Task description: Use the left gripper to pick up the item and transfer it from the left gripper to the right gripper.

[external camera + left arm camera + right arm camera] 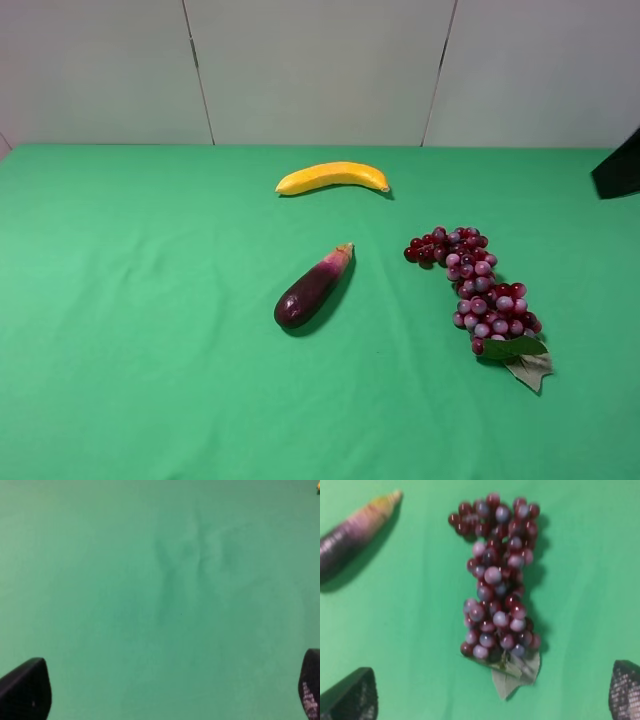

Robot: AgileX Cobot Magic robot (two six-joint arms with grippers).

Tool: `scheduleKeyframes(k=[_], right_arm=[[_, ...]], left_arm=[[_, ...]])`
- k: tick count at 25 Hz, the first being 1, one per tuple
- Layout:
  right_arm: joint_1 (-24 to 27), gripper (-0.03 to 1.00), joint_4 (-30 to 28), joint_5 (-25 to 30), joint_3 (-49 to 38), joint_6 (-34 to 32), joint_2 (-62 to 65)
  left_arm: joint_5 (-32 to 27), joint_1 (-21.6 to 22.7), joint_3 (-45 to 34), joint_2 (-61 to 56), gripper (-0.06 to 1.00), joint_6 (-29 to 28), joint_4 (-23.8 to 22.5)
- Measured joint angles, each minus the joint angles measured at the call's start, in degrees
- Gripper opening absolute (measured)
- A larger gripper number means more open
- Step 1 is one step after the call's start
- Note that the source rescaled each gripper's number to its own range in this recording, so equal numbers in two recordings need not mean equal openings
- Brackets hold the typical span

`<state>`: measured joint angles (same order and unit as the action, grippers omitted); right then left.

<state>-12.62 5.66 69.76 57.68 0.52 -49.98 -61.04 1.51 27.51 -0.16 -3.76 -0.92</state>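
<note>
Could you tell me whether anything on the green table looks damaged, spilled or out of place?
Nothing stands out: the yellow banana, purple eggplant and red grape bunch lie intact and apart on the green cloth.

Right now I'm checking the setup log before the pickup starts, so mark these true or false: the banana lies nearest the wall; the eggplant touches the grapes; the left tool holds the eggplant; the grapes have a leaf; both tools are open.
1. The banana lies nearest the wall: true.
2. The eggplant touches the grapes: false, bare green cloth separates them.
3. The left tool holds the eggplant: false, it is empty, over bare cloth.
4. The grapes have a leaf: true.
5. Both tools are open: true; the right tool is spread above the grapes.
</note>
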Motion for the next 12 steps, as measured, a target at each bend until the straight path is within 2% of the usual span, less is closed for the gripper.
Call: scheduleKeyframes(k=[12], right_arm=[[0.0,1.0,0.0,0.25,-13.32,-2.05,22.85]], left_arm=[[0.0,0.0,0.0,0.0,1.0,0.0,0.0]])
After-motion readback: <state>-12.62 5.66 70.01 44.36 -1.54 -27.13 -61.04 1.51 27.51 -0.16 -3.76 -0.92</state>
